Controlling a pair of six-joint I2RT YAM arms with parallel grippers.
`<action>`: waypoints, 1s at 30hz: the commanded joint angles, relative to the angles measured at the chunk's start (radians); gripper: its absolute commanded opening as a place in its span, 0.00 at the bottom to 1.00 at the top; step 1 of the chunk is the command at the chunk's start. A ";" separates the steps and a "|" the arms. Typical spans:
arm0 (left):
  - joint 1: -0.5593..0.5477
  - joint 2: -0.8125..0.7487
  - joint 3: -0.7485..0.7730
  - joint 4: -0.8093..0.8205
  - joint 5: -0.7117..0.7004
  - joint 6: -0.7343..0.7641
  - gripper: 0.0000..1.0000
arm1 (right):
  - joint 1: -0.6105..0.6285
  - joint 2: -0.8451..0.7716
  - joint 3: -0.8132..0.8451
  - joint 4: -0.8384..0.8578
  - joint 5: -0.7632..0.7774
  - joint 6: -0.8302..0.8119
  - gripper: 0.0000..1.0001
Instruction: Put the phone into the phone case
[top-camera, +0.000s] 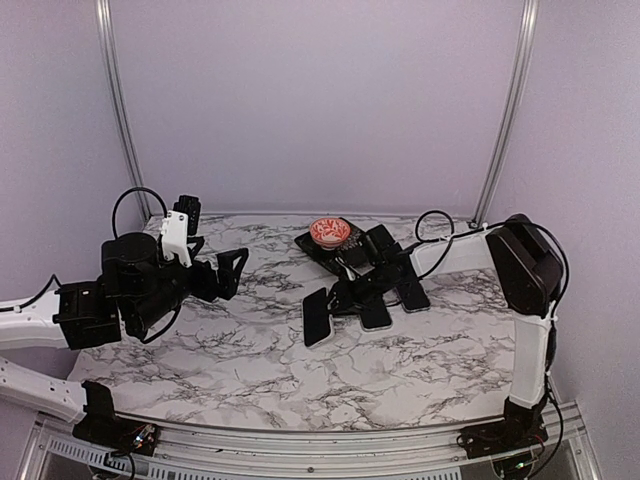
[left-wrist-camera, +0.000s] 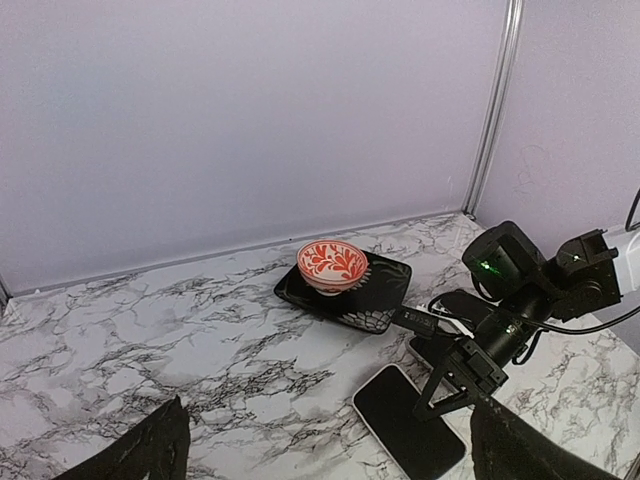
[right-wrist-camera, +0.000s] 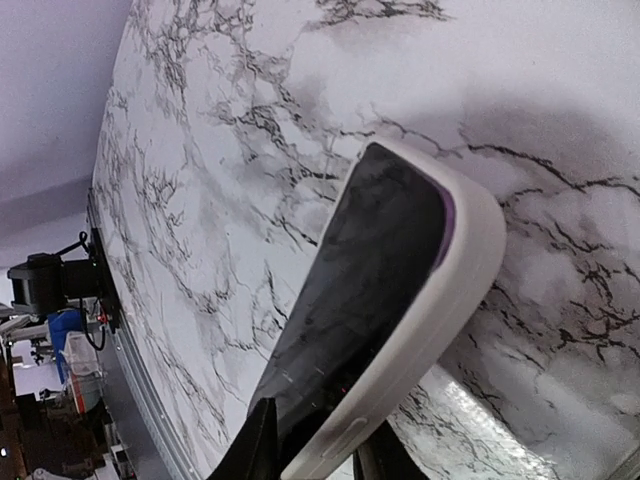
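Observation:
The phone (right-wrist-camera: 372, 290), black screen up, sits inside a white phone case (right-wrist-camera: 452, 300); a thin purple edge shows at its far end. In the top view this cased phone (top-camera: 318, 316) lies at mid-table. My right gripper (right-wrist-camera: 318, 455) straddles its near end, jaws slightly parted, one finger beside the screen, the other behind the case. From the left wrist camera the cased phone (left-wrist-camera: 408, 420) rests on the marble with the right gripper (left-wrist-camera: 442, 395) at its right edge. My left gripper (top-camera: 238, 270) hangs wide open and empty, well to the left.
A black plate (top-camera: 312, 246) carrying a red-and-white bowl (top-camera: 330, 233) stands just behind the phone. Two more flat dark slabs (top-camera: 377, 314) (top-camera: 412, 296) lie under the right arm. Metal posts (top-camera: 507, 110) rise at the back corners.

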 joint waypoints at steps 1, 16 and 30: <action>0.013 -0.002 -0.007 -0.034 -0.013 -0.019 0.99 | -0.015 -0.008 0.036 -0.031 0.073 -0.036 0.25; 0.065 -0.005 -0.158 0.184 0.442 -0.006 0.99 | 0.001 -0.368 -0.144 0.312 -0.043 -0.114 0.00; 0.060 0.041 -0.171 0.629 0.984 0.016 0.97 | 0.223 -0.709 -0.161 0.584 -0.060 -0.200 0.00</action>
